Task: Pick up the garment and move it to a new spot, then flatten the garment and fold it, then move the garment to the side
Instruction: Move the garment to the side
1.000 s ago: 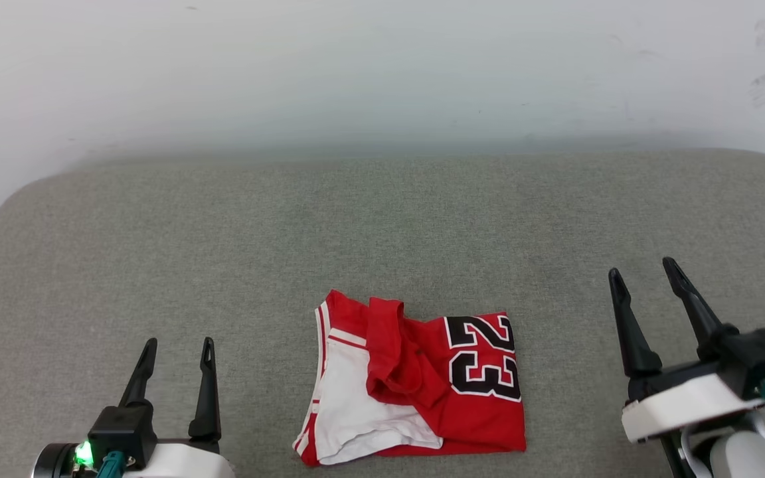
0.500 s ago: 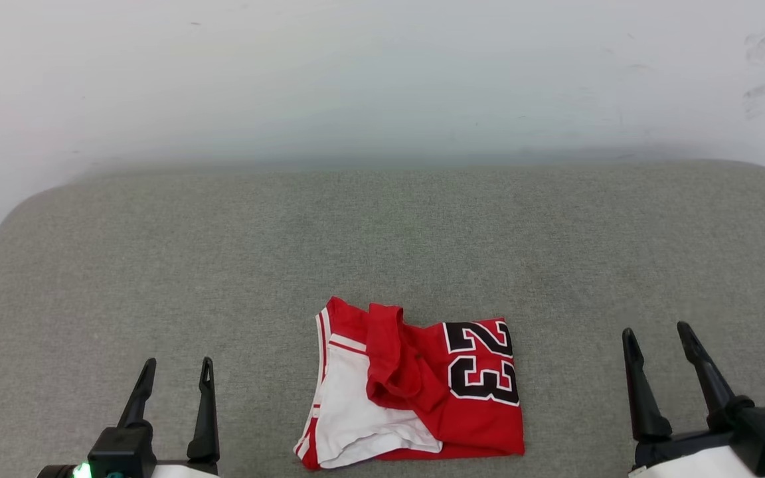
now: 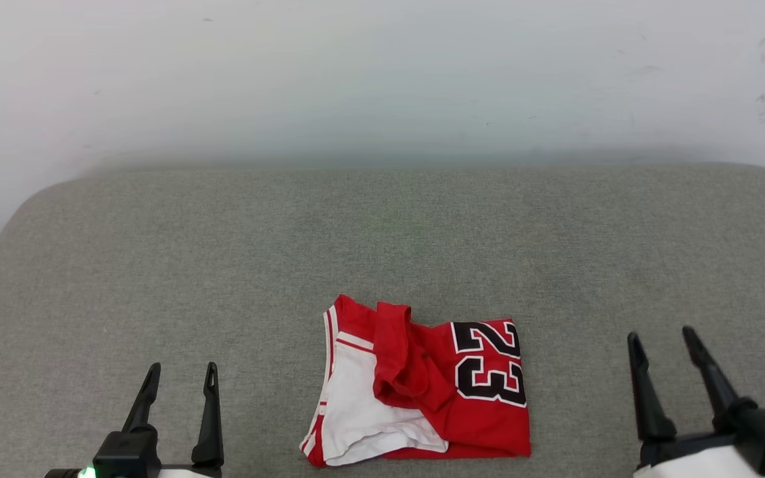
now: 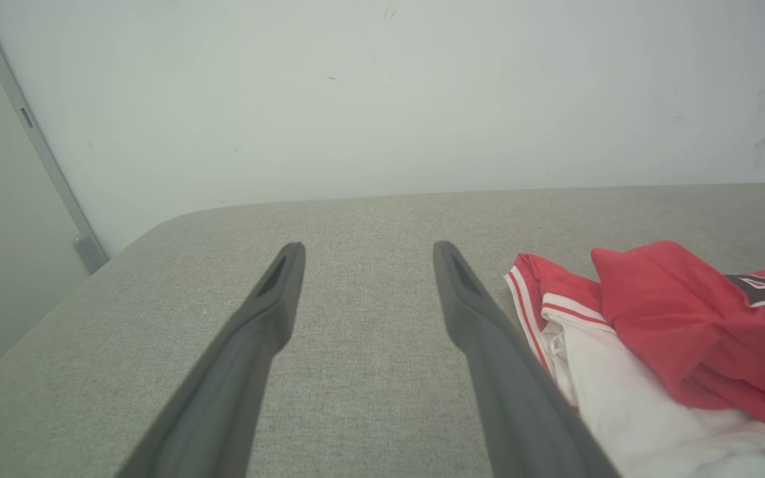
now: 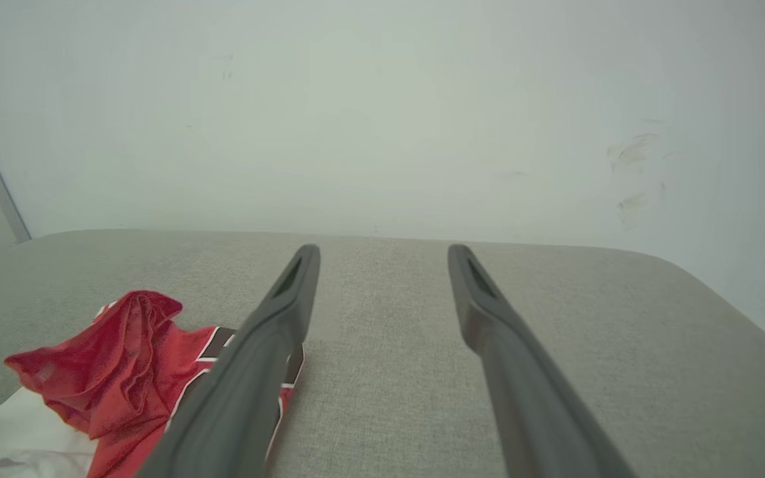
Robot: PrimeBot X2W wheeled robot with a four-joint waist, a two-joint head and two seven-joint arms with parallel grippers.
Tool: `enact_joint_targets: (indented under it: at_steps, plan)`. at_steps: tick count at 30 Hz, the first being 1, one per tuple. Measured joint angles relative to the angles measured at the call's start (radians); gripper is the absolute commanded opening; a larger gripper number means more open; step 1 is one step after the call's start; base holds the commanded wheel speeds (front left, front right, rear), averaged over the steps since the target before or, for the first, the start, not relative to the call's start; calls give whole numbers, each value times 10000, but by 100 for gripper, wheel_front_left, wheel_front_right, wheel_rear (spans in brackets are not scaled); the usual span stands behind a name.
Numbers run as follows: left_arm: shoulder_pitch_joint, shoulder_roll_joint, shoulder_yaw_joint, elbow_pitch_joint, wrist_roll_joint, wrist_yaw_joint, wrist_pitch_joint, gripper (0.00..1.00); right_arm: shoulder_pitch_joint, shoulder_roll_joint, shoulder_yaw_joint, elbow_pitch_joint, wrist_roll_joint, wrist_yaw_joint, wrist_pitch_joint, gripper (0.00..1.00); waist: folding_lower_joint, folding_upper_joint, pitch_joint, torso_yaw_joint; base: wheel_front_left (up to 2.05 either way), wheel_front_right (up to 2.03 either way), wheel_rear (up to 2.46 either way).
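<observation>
The garment point(image 3: 475, 425) lies bunched in a rough folded square near the front middle of the grey cushioned surface, red with a white sleeve on its left and a black "23" on its right. It also shows in the left wrist view as the garment point(image 4: 675, 332) at the right, and in the right wrist view as the garment point(image 5: 117, 358) at the lower left. My left gripper point(image 3: 182, 369) is open at the lower left, apart from the cloth. My right gripper point(image 3: 660, 335) is open at the lower right, empty too.
The grey cushioned surface point(image 3: 223, 265) has rounded far corners and ends at a white wall point(image 3: 382, 73). A grey rail point(image 4: 37, 146) runs down the wall left of the surface.
My right gripper has pulled back and down toward the lower right corner. The left gripper sank lower in the picture. The camera shifted slightly; the garment lies as before.
</observation>
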Motion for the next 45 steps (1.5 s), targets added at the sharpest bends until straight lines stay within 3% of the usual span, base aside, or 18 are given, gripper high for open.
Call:
enact_joint_targets:
  at_steps: [6, 12, 19, 24, 28, 32, 45]
  plan:
    - [-115, 12, 17, 63, -92, 10, 0, 100, -1311, -698, -81, -132, 378, 0, 159, 100, 0, 0, 52, 27, 0, 0, 0]
    - [-284, 19, -15, 130, -136, -44, 0, 100, -3158, -1914, 472, -328, 1561, 0, 1601, 100, 0, 0, 186, 152, 0, 0, 0]
    - [-609, 67, -27, 230, -176, -146, 2, 100, -4587, -3296, 1873, 146, 4188, 0, 5626, 100, 1, 0, 495, 371, 0, 0, 0]
    - [-773, 61, -8, 244, -196, -150, 0, 100, -4738, -3877, 2608, 522, 5710, -2, 8343, 100, 1, 0, 695, 519, 0, 0, 0]
    - [-887, 50, -35, 253, -253, -199, 0, 100, -4498, -3900, 2955, 917, 6523, 0, 9703, 100, 1, 0, 874, 657, 0, 0, 0]
    - [-1015, 35, -73, 245, -263, -224, 0, 100, -4264, -3781, 3294, 1336, 6861, -2, 10207, 100, 2, 0, 1096, 810, 0, 0, 0]
    - [-1669, 10, -142, 322, -263, -393, 0, 100, -4666, -2780, 3954, 3522, 7131, 2, 9286, 100, 2, 0, 1986, 1431, 0, 0, 0]
